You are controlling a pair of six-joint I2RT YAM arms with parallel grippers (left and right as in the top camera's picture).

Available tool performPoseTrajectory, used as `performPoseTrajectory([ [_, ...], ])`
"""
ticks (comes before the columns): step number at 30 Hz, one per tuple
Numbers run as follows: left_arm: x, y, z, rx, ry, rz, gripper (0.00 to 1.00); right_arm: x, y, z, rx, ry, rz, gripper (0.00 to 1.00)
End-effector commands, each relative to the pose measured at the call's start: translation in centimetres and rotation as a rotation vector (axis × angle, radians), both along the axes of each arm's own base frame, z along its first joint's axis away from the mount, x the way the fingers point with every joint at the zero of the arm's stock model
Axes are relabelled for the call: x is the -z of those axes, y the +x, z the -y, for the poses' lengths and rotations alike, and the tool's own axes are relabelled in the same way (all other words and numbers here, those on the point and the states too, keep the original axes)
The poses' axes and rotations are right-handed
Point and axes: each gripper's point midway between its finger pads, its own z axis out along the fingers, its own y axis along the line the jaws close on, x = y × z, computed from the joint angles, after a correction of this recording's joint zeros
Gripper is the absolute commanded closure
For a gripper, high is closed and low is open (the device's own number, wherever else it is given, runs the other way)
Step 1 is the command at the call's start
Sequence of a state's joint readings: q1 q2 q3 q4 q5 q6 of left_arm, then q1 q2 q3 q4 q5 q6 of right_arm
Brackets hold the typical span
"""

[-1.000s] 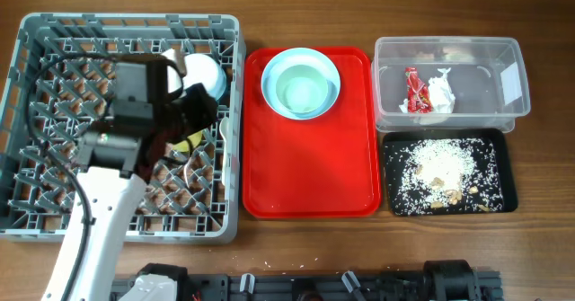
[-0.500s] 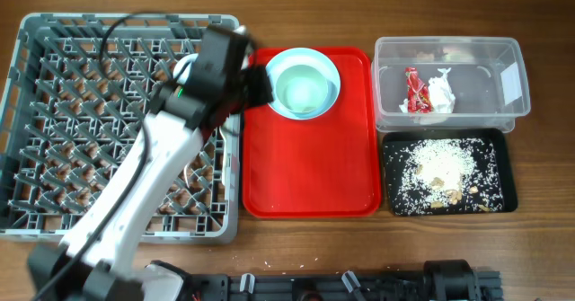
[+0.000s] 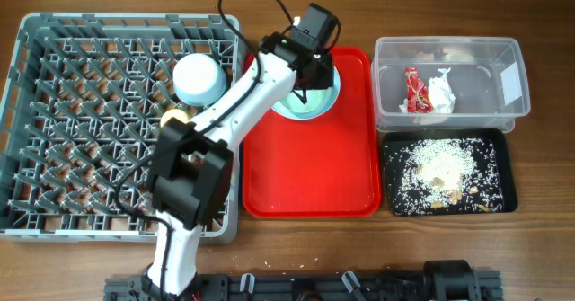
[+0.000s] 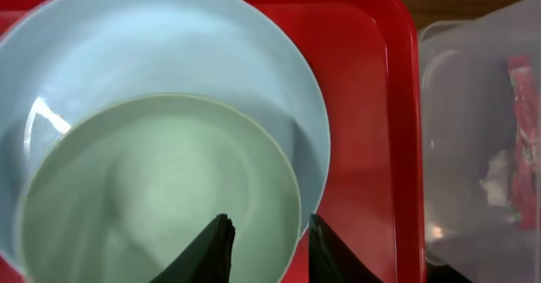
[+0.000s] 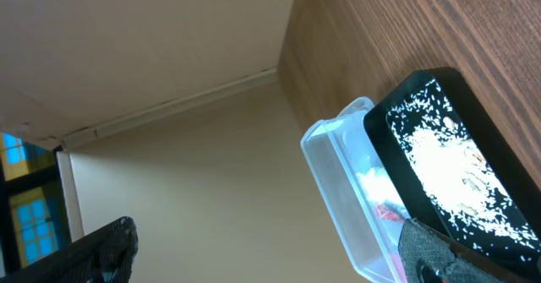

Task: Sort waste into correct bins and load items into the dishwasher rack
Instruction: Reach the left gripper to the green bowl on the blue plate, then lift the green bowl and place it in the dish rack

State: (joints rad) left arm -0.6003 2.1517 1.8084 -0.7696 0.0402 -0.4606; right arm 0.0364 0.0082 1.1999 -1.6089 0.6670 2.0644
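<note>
Dish-loading step: the plate (image 4: 169, 63) lies on the red tray (image 4: 355, 106), right of the rack (image 3: 54, 157). The left fingers (image 4: 211, 253) hover spread and empty over its rim; next they should straddle the green bowl's rim and pinch. The right fingers (image 5: 110, 249) are parted too.

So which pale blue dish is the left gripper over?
The plate on the red tray, directly beneath the left gripper; the blue bowl sits apart in the grey rack.

A red tray (image 3: 310, 171) lies flat on the brown wooden table (image 3: 539, 4), near its middle. The right wrist view shows a beige wall (image 5: 169, 55) and a blue window (image 5: 21, 207).
</note>
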Motion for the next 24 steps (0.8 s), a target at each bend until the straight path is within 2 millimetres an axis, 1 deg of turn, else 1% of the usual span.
performPoseTrajectory([
  [1, 2.4, -0.8, 2.6, 0.088, 0.035, 0.014, 0.70, -0.2, -0.1, 0.2, 0.015, 0.000, 0.003, 0.00],
  [2, 3.1, -0.9, 3.1, 0.100, 0.079, 0.043, 0.70, -0.2, -0.1, 0.2, 0.015, 0.000, 0.003, 0.00],
  [4, 3.9, -0.9, 2.6, 0.083, 0.171, 0.082, 0.70, -0.2, -0.1, 0.2, 0.015, 0.000, 0.003, 0.00],
  [7, 4.8, -0.8, 2.1, 0.069, 0.241, 0.103, 0.73, -0.2, -0.1, 0.2, 0.015, 0.000, 0.003, 0.00],
  [11, 4.8, -0.6, 1.8, 0.065, 0.259, 0.112, 0.75, -0.2, -0.1, 0.2, 0.015, 0.000, 0.003, 0.00],
  [13, 5.1, -1.0, 1.3, 0.066, 0.281, 0.093, 0.80, -0.2, -0.1, 0.2, 0.015, 0.000, 0.003, 0.00],
  [15, 5.3, -1.4, 1.0, 0.070, 0.296, 0.075, 0.82, -0.2, -0.1, 0.2, 0.015, 0.000, 0.002, 0.00],
  [16, 5.4, -1.6, 0.9, 0.071, 0.300, 0.070, 0.85, -0.2, -0.1, 0.2, 0.015, 0.000, 0.003, 0.00],
  [17, 5.4, -1.6, 0.9, 0.072, 0.300, 0.069, 0.96, -0.2, -0.1, 0.2, 0.015, 0.000, 0.003, 0.00],
  [18, 5.2, -1.6, 0.8, 0.071, 0.300, 0.069, 0.96, -0.2, -0.1, 0.2, 0.015, 0.000, 0.003, 0.00],
  [19, 4.5, -1.5, 0.9, 0.069, 0.292, 0.078, 0.96, -0.2, -0.1, 0.2, 0.015, 0.000, 0.003, 0.00],
  [21, 1.8, -1.5, 0.9, 0.061, 0.271, 0.102, 0.96, -0.2, -0.1, 0.2, 0.015, 0.000, 0.003, 0.00],
  [22, -0.8, -1.6, 0.8, 0.056, 0.250, 0.127, 0.96, -0.2, -0.1, 0.2, 0.015, 0.000, 0.003, 0.00],
  [23, -4.7, -2.0, 0.5, 0.049, 0.214, 0.170, 0.96, -0.2, -0.1, 0.2, 0.015, 0.000, 0.003, 0.01],
  [24, -8.1, -2.5, 0.0, 0.042, 0.182, 0.207, 0.96, -0.2, -0.1, 0.2, 0.015, 0.000, 0.002, 0.00],
])
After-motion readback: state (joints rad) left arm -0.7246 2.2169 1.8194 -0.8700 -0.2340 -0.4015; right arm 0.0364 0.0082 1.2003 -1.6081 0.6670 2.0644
